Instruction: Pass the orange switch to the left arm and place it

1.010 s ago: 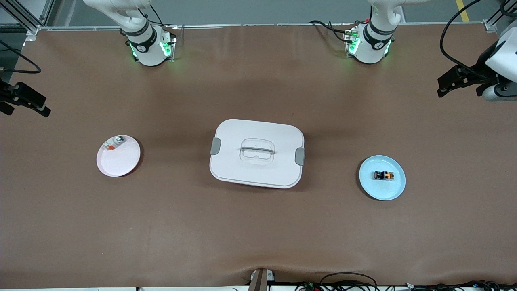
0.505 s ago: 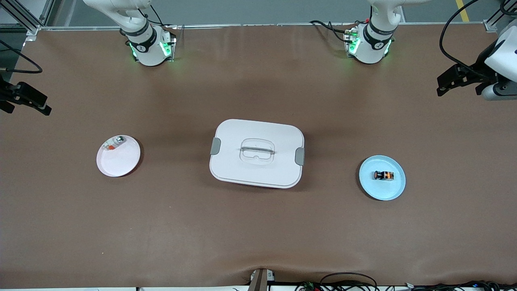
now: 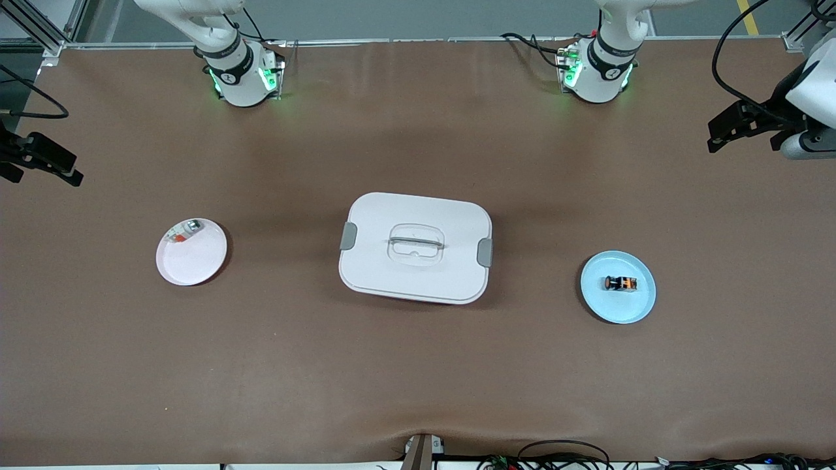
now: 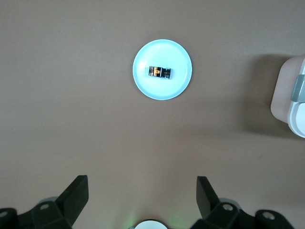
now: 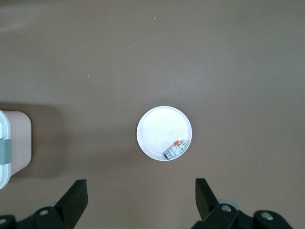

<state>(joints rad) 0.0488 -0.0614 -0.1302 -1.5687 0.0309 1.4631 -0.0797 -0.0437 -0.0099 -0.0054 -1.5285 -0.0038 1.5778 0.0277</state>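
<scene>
Orange switch: tiny clear-and-white piece, orange-red part, lying on white plate.

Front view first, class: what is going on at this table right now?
Nothing is held yet. A black-and-orange cylinder lies on a blue plate toward the left arm's end; the box sits mid-table. A white plate with the orange switch lies toward the right arm's end. The left pincer and right pincer hover open, high over the table's ends.
</scene>
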